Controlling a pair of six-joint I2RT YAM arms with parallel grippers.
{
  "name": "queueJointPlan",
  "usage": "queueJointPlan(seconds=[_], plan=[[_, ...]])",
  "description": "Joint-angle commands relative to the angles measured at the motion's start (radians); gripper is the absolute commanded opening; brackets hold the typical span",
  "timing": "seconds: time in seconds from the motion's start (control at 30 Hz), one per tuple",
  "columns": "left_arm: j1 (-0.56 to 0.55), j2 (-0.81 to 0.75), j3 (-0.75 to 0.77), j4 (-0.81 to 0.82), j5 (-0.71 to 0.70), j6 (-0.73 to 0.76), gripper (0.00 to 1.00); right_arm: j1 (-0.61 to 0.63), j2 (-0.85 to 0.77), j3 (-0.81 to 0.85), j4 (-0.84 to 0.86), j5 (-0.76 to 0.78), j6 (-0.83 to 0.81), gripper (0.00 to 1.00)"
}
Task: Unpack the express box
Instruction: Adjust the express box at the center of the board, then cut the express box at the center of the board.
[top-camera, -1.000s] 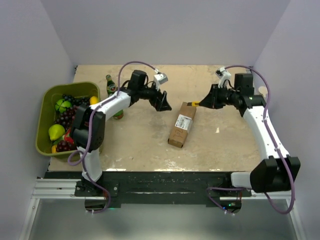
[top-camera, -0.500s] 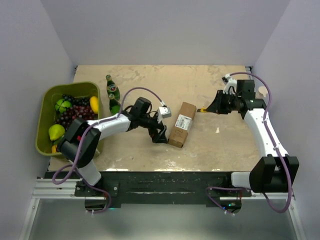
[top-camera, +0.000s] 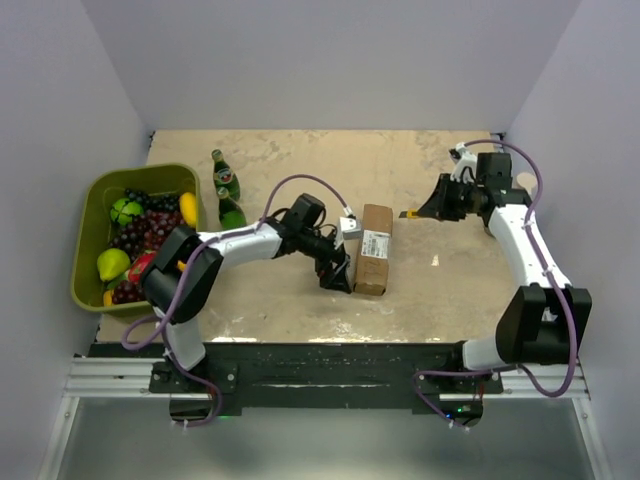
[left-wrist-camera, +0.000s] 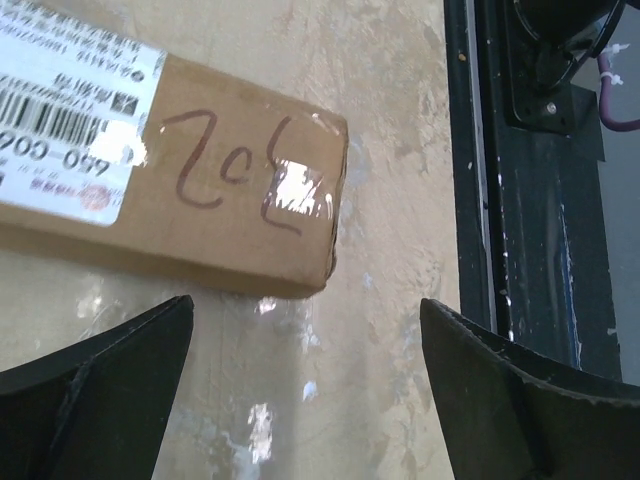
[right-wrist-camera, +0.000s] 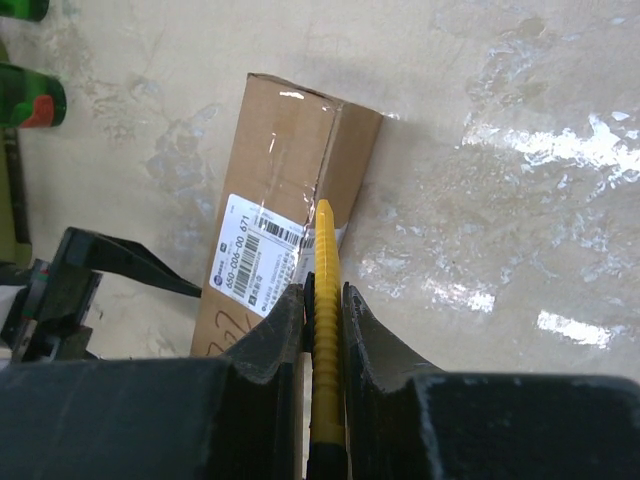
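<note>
The express box (top-camera: 375, 248) is a long brown carton with a white label, lying flat at mid-table. My left gripper (top-camera: 340, 272) sits low against its left near end. In the left wrist view that gripper (left-wrist-camera: 305, 305) is open, and the box (left-wrist-camera: 200, 190) lies just beyond the fingertips, not between them. My right gripper (top-camera: 430, 207) hovers to the right of the box's far end, apart from it. In the right wrist view it (right-wrist-camera: 322, 290) is shut on a slim yellow utility knife (right-wrist-camera: 325, 260), whose tip points toward the box (right-wrist-camera: 290, 190).
A green basket (top-camera: 92, 190) full of fruit stands at the left edge. Two green bottles (top-camera: 222, 175) (top-camera: 231, 210) stand just right of it, behind the left arm. The black front rail (top-camera: 320, 357) runs close to the box's near end.
My left gripper swung from left of the box's far end down to its near left side, still open. The box turned straighter and shifted slightly right. The right gripper drew back a little with the knife.
</note>
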Motion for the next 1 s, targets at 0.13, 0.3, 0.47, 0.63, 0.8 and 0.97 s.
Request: queueJointPlan(seconds=[0.13, 0.3, 0.47, 0.63, 0.8, 0.97], plan=[[0.167, -0.041, 0.201, -0.042, -0.192, -0.201, 1.0, -0.004, 0.049, 0.029, 0.1, -0.009, 0.06, 0.0], [0.119, 0.144, 0.423, 0.002, -0.321, -0.364, 1.0, -0.004, 0.101, 0.049, 0.137, -0.019, 0.114, 0.0], [0.082, 0.272, 0.49, 0.001, -0.348, -0.39, 0.99, -0.004, 0.133, 0.089, 0.131, -0.01, 0.115, 0.0], [0.079, 0.304, 0.435, -0.019, -0.43, -0.425, 0.9, -0.006, 0.141, 0.101, 0.122, -0.021, 0.114, 0.0], [0.07, 0.319, 0.419, -0.032, -0.457, -0.442, 0.85, -0.003, 0.153, 0.083, 0.134, -0.036, 0.12, 0.0], [0.067, 0.322, 0.416, -0.03, -0.46, -0.447, 0.84, -0.003, 0.169, 0.086, 0.132, -0.044, 0.12, 0.0]])
